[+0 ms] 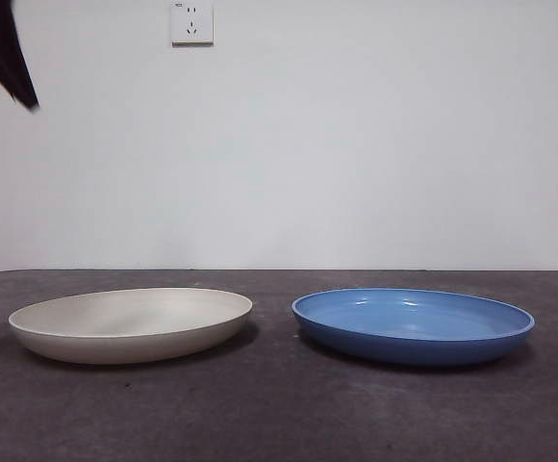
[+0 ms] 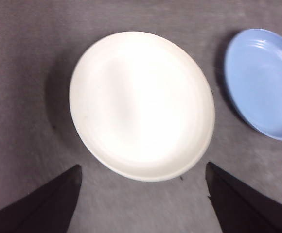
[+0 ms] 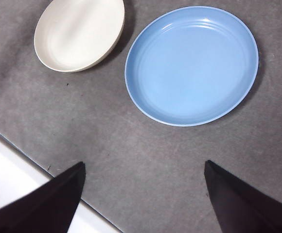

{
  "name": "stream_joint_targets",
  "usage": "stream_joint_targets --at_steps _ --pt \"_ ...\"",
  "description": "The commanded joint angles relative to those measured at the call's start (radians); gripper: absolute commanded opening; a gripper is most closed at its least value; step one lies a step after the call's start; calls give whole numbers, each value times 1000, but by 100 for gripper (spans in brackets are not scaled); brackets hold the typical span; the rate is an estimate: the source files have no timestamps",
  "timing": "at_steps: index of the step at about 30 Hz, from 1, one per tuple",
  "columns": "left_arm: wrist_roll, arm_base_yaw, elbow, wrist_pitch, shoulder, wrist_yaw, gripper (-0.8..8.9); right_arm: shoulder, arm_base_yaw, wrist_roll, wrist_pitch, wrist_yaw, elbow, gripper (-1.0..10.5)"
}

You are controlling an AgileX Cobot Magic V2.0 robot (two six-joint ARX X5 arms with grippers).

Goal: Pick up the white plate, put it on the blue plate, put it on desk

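The white plate (image 1: 132, 322) lies flat on the desk (image 1: 279, 414) at the left. The blue plate (image 1: 413, 323) lies flat beside it at the right, a small gap between them. My left gripper (image 2: 142, 167) hangs open and empty above the white plate (image 2: 141, 104), with the blue plate (image 2: 267, 80) off to one side. My right gripper (image 3: 143, 165) is open and empty, high above the desk near the blue plate (image 3: 192, 63); the white plate (image 3: 79, 33) shows beyond. In the front view only a black arm tip (image 1: 5, 48) shows at the top left corner.
A white wall with a power socket (image 1: 191, 21) stands behind the desk. The desk's edge and a white floor (image 3: 14, 184) show in the right wrist view.
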Motion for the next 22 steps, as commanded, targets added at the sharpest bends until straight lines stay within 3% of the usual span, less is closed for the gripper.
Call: stream_joint_targets --at_steps 1,10,19,22 --pt "-2 -2 33 51 101 -13 401 4 4 -1 8 -4 17 392" --pt "-1 -2 65 166 369 -101 401 4 4 -1 11 -3 17 392" --pt "-2 -2 66 269 521 -107 392 4 4 -1 15 -3 17 392" --pt "-2 -2 66 279 549 -108 347 4 4 -1 17 -3 17 392"
